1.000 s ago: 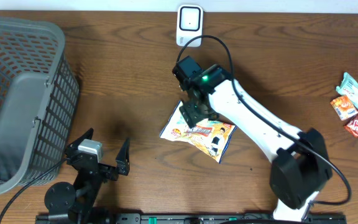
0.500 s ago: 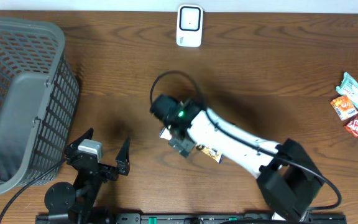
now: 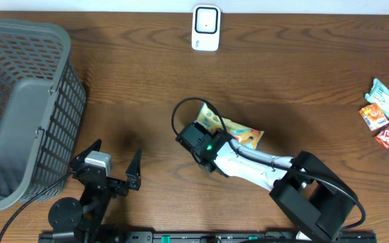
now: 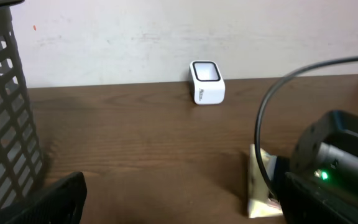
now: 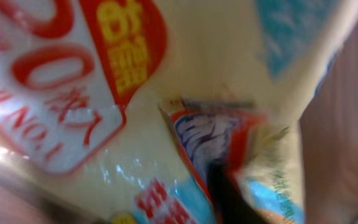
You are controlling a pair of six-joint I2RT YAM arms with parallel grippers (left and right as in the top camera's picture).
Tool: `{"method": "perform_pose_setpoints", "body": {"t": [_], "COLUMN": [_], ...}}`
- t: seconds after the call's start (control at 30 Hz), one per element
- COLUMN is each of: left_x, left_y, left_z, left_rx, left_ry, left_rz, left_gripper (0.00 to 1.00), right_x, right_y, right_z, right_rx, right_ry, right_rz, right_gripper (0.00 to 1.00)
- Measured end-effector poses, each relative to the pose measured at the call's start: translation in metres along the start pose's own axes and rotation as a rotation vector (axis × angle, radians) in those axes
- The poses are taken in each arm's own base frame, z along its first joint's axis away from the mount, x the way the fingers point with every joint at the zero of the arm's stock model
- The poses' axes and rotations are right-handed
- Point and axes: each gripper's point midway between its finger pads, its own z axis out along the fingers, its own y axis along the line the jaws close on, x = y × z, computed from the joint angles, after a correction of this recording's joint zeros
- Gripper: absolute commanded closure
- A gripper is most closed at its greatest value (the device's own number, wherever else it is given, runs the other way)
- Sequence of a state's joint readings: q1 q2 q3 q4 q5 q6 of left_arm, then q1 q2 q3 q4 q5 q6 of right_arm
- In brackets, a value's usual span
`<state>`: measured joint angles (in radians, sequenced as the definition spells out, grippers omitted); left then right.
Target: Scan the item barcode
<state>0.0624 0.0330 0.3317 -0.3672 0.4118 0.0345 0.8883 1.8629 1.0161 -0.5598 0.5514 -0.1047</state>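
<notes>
Snack packet point(image 3: 240, 133), yellow with red print, near the middle of the wooden table point(image 3: 302, 74), lying flat. My right gripper point(image 3: 209, 137) is pinched onto it, and that wrist's camera sees only blurred wrapper pressed close. My left gripper point(image 3: 117, 151) hangs near the front edge, jaws spread wide. White scanner point(image 3: 206, 28) at the far edge, well apart from the packet. Grey basket point(image 3: 59, 40) at left.
</notes>
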Motion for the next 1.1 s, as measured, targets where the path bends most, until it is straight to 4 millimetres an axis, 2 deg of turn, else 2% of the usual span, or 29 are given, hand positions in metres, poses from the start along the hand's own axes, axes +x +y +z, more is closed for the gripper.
{"method": "perform_pose_setpoints", "body": {"t": [0.17,0.23,0.33,0.43,0.57,0.77,0.9,1.1], "left_x": [0.000,0.000,0.000,0.000,0.000,0.000,0.000,0.000], "left_y": [0.000,0.000,0.000,0.000,0.000,0.000,0.000,0.000], "left_z": [0.000,0.000,0.000,0.000,0.000,0.000,0.000,0.000], "left_rx": [0.000,0.000,0.000,0.000,0.000,0.000,0.000,0.000], "left_ry": [0.000,0.000,0.001,0.000,0.000,0.000,0.000,0.000], "left_rz": [0.000,0.000,0.000,-0.001,0.000,0.000,0.000,0.000], "left_gripper": [0.02,0.02,0.02,0.02,0.02,0.02,0.02,0.02], "right_x": [0.001,0.006,0.005,-0.006,-0.024,-0.017,-0.017,-0.033], "right_y": [-0.004,-0.001,0.003,0.011,0.014,0.000,-0.017,-0.037], "right_z": [-0.004,-0.008,-0.020,-0.040,-0.071,-0.114,-0.145,-0.179], "right_rx": [0.006,-0.045,-0.194,-0.444,-0.805,-1.258,-1.465,-1.614], "right_ry": [0.013,0.052,0.092,0.080,-0.025,-0.180,-0.339,-0.584], "right_rz": [-0.020,-0.037,-0.031,-0.010,0.042,0.147,0.201,0.251], "right_gripper": [0.99,0.99,0.99,0.99,0.99,0.99,0.99,0.99]}}
